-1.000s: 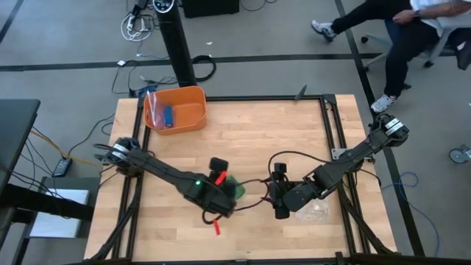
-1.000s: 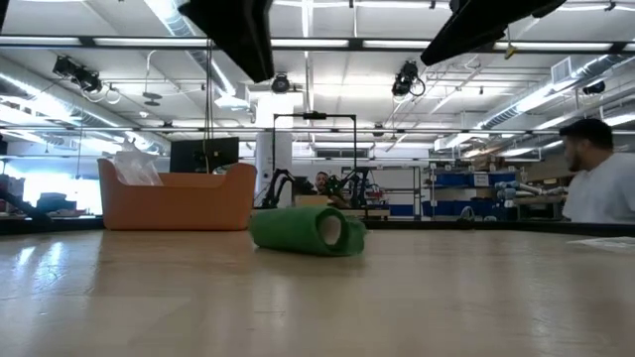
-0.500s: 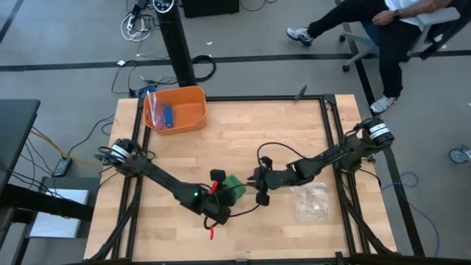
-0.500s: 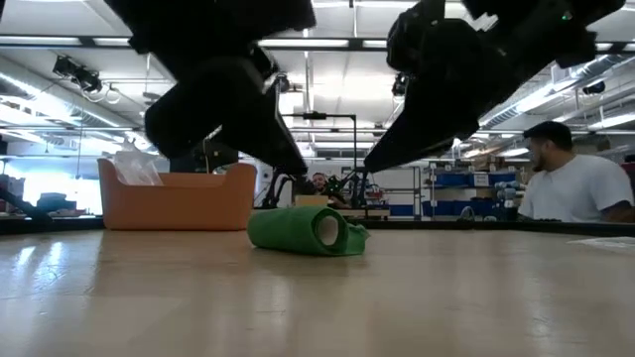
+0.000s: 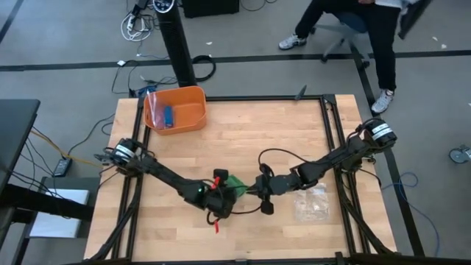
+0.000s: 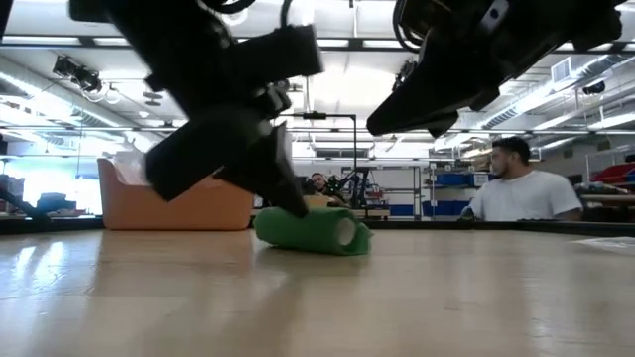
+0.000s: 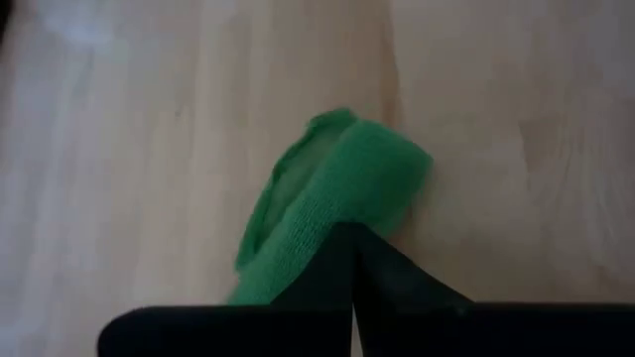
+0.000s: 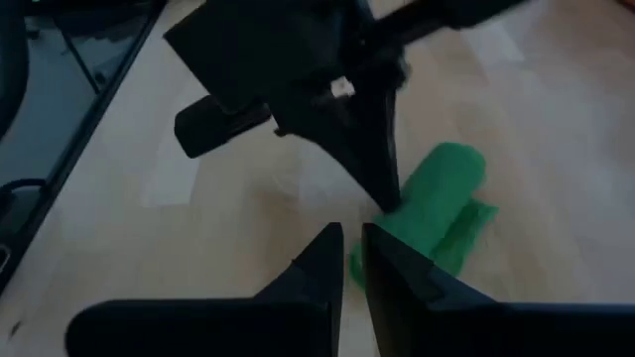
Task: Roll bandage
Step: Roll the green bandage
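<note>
The bandage (image 5: 234, 184) is a small green roll lying on its side on the wooden table (image 5: 257, 132), its spiral end (image 6: 343, 231) facing the near right. My left gripper (image 7: 353, 236) is shut and slants down onto the roll (image 7: 337, 188); its tip (image 6: 296, 206) shows in the low view. My right gripper (image 8: 352, 243) hovers just right of the roll (image 8: 442, 193), above the table, shut to a thin slit with nothing in it. My left gripper rests its shut fingertips (image 6: 296, 206) against the roll's upper side (image 7: 322, 213), near the end away from the spiral face. It comes slanting down from the table's left. The roll lies on the table.
An orange bin (image 5: 176, 110) with a small blue item (image 5: 168, 115) stands at the far left. A clear crinkled plastic bag (image 5: 312, 203) lies near the right edge. A person (image 6: 521, 183) sits beyond the table. Bare wood lies in the middle and far right.
Both grippers have come down toward the roll. The left has sunk until its tip meets the roll. The right has moved toward the table's left, off the plastic bag and up to the roll.
</note>
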Robot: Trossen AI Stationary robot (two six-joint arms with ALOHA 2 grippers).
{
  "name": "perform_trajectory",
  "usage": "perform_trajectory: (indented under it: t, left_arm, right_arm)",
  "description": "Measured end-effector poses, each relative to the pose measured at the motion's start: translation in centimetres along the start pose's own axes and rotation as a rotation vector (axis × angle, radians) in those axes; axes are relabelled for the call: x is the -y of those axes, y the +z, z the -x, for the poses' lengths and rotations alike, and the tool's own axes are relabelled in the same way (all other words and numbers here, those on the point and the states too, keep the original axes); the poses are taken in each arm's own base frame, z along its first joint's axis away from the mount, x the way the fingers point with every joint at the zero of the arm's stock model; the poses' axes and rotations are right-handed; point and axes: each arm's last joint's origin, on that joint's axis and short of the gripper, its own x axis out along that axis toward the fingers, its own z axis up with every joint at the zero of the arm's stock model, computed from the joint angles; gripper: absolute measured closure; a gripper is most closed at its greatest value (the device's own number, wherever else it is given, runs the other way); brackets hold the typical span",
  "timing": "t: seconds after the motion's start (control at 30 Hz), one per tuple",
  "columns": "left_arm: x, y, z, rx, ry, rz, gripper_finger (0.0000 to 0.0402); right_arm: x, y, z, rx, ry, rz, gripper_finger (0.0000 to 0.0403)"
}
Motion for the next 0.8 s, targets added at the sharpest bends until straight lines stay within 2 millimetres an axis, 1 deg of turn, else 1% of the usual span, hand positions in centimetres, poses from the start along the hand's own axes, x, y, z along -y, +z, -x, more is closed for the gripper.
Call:
perform_trajectory:
  t: [0.2,0.4,0.6,0.73,0.8]
  left_arm:
    - [-1.4,0.6,-1.1,0.023,-0.033,-0.021,0.0400]
    - [-3.2,1.0,-2.2,0.029,-0.056,-0.023,0.0400]
    - [-4.6,1.6,-3.1,0.086,-0.095,-0.016,0.0400]
    - [-5.4,1.8,-3.5,0.098,-0.104,-0.003,0.0400]
    - [-5.6,1.9,-3.6,0.110,-0.103,-0.007,0.0400]
  right_arm:
    - [-0.2,0.2,0.6,0.000,0.008,0.019,0.0360]
    - [-0.5,1.1,2.1,0.021,0.026,0.019,0.0360]
    - [-1.5,1.7,4.8,0.011,0.070,0.046,0.0359]
    - [-2.2,1.5,7.2,-0.042,0.099,0.051,0.0357]
    - [-2.4,1.2,8.5,-0.081,0.107,0.052,0.0349]
